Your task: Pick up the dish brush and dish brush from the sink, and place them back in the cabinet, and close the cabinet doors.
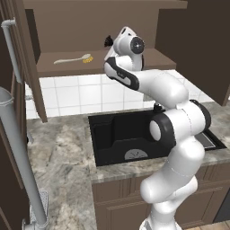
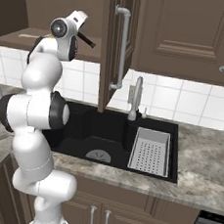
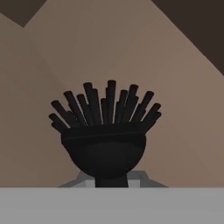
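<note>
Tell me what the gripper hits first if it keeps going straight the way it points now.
Probably the cabinet's back wall. The gripper, shut on the black dish brush, points into the open cabinet; depth is unclear.

Glossy white arm (image 1: pixel 175 126), dark joints

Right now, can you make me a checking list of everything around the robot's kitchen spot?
Surface: grey marbled counter around the black sink; the basin looks bare apart from a grey drainer tray.
Job's things: the whitish brush with the orange head lies on the cabinet shelf; the black brush is in the gripper, bristles towards the cabinet's inside.
Clutter: nothing seen.
Gripper: gripper raised at shelf height, shut on the black brush.
Cables: nothing seen.
Surroundings: cabinet door standing open, curved faucet, white tiled wall, lower cupboards under the counter.
</note>
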Motion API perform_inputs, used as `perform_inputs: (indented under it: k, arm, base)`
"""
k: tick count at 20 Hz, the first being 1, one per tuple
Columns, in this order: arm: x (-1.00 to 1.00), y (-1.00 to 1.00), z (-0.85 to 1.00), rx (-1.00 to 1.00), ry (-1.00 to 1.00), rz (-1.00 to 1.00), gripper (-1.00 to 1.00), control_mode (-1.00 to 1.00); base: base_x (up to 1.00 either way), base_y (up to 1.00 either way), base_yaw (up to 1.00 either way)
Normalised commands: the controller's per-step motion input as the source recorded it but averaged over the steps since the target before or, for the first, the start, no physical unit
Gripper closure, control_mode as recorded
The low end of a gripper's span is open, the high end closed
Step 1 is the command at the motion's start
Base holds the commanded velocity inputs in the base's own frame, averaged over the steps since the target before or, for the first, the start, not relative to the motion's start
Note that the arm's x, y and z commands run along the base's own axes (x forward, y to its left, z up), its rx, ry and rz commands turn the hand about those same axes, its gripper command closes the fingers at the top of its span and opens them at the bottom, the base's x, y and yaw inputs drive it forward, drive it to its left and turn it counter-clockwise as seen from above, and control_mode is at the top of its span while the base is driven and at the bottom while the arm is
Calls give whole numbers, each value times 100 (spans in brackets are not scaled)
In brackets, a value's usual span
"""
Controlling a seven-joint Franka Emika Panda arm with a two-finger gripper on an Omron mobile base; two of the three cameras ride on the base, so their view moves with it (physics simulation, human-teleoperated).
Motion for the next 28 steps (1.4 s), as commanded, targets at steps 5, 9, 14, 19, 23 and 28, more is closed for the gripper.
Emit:
perform_inputs:
  k: [5,9,14,19,23,28]
  arm:
    - [11,5,-17,1,0,0,100,-100]
    - [19,3,-18,1,1,0,100,-100]
    - [14,5,-13,0,0,0,-100,-100]
    - [7,2,-6,0,5,0,-100,-100]
    - [2,3,0,0,6,0,-100,-100]
    - [4,2,0,0,4,0,-100,-100]
  base:
    - [0,0,0]
    - [0,0,0]
    - [0,0,0]
    - [0,0,0]
    - [0,0,0]
    - [0,0,0]
